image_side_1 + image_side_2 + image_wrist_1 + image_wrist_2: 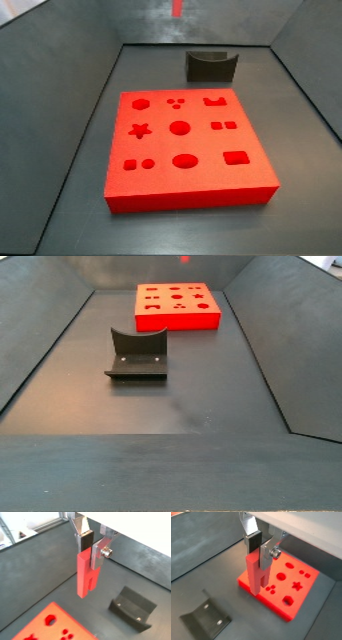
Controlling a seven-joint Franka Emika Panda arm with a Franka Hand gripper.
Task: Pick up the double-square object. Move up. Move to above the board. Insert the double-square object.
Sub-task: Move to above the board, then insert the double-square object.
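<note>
My gripper (89,556) is shut on the double-square object (87,579), a long thin red-orange bar that hangs upright from between the fingers, high above the dark floor. It shows the same way in both wrist views, gripper (258,558) and bar (256,577). The board (308,587), a thick red-orange block with shaped holes, lies on the floor below and apart from the bar's lower end. It also shows in a wrist view (37,626). In both side views only the bar's lower tip (177,8) (185,259) shows at the picture's edge, above the board (187,200) (177,322). The gripper itself is out of frame there.
The dark fixture (210,66) stands on the floor beyond one short end of the board, a gap away. It shows in all views (136,354) (133,607) (204,617). Sloping dark walls (80,120) enclose the floor on the sides.
</note>
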